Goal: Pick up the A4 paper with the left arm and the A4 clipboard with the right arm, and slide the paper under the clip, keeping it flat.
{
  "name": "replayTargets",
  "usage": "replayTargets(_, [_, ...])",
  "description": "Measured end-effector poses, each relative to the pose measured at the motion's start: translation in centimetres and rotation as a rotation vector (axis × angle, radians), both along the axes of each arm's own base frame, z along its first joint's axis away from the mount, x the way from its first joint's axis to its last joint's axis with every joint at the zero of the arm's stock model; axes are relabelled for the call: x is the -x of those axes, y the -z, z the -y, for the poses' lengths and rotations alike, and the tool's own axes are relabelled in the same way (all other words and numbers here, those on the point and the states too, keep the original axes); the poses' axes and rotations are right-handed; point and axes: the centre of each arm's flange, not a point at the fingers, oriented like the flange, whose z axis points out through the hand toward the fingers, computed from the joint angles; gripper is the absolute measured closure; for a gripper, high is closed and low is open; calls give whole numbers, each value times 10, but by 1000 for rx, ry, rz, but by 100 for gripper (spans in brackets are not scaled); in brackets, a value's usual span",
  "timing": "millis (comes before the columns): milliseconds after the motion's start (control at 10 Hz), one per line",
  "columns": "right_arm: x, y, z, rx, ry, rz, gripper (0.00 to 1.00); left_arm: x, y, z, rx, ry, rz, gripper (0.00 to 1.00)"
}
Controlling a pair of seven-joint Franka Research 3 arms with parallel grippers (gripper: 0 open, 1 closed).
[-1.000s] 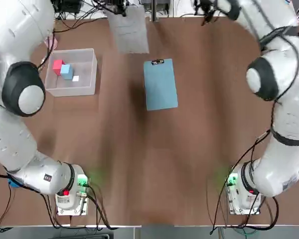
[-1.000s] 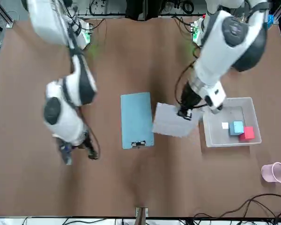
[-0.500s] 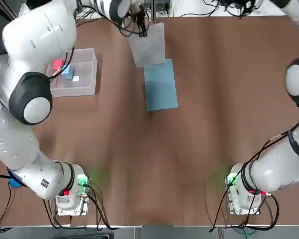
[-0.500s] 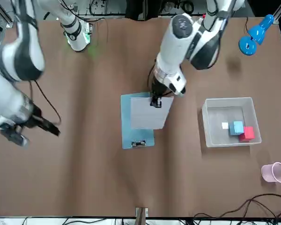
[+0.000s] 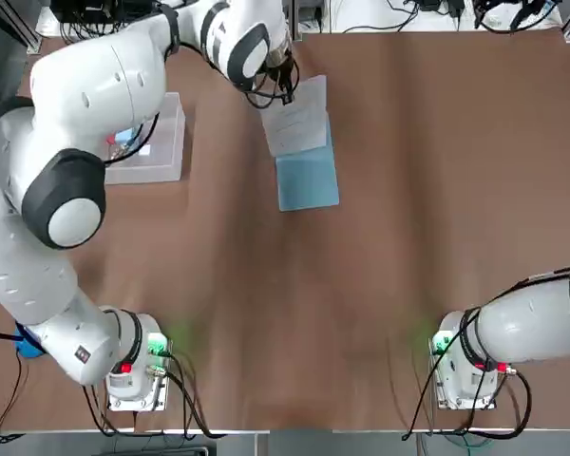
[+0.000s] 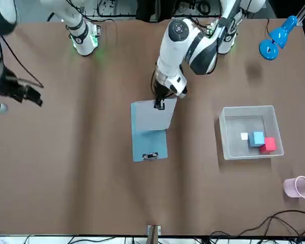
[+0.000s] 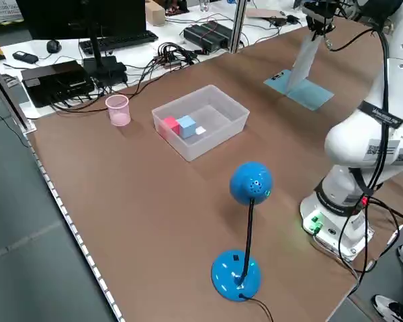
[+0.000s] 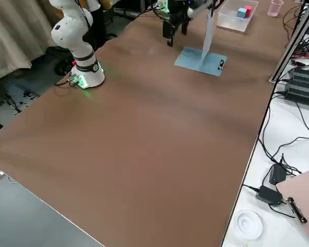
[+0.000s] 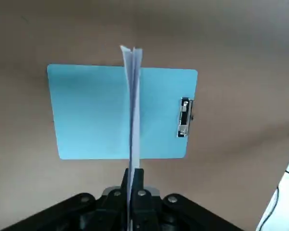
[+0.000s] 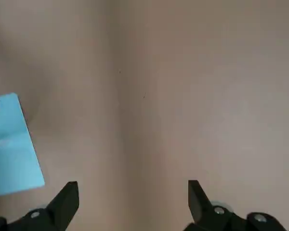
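1. Top view. The left pincer [image 5: 287, 96] grips the A4 paper [image 5: 298, 130], which hangs below it, over the A4 clipboard [image 5: 308, 184]. The board's long axis runs roughly from the robot's side of the brown counter [image 5: 380, 285] towards the far side.

2. Front view. The clip [image 6: 150, 156] lies at the board's far short edge, beyond the left pincer as seen from the robot; the coming move probably turns on this offset. The right pincer, well off to the robot's right, is the farther from the board.

3. Left side view. Below the left pincer, the thin, matt white sheet stands nearly upright above the smooth, light-blue board, which lies flat.

4. Right side view. The sheet drops from the left pincer towards the middle of the board; whether its lower edge touches cannot be told. Entry under the clip would seem to require the sheet tilted almost level, its leading edge square to the clip.

5. Left wrist view. The pincer is closed on the paper, seen edge-on, slightly bowed and across the board's long axis. The shiny metal clip sits to one side of this plane; pushing the limp sheet might buckle it.

6. Right wrist view. The right pincer [image 10: 133, 197] stands open and empty, the rectangular board lying off to one side of it.
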Motion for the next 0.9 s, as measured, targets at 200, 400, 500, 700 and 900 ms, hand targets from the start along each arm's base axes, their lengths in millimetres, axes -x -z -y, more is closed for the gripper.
replayTargets(200, [0,-8,3,21,-60,23,0,-14,-9,-8,-11,-5,78,99])
replayTargets(400, [-2,-13,6,28,-77,44,0,-26,-20,-12,-48,22,199,99])
replayTargets(500, [-5,-18,10,32,-74,58,0,-35,-20,-12,-66,35,249,99])
replayTargets(700, [-14,-20,15,39,-67,66,0,-58,3,-5,-90,35,278,99])
replayTargets(900, [-31,-13,17,48,-60,66,0,-72,28,7,-62,24,314,99])
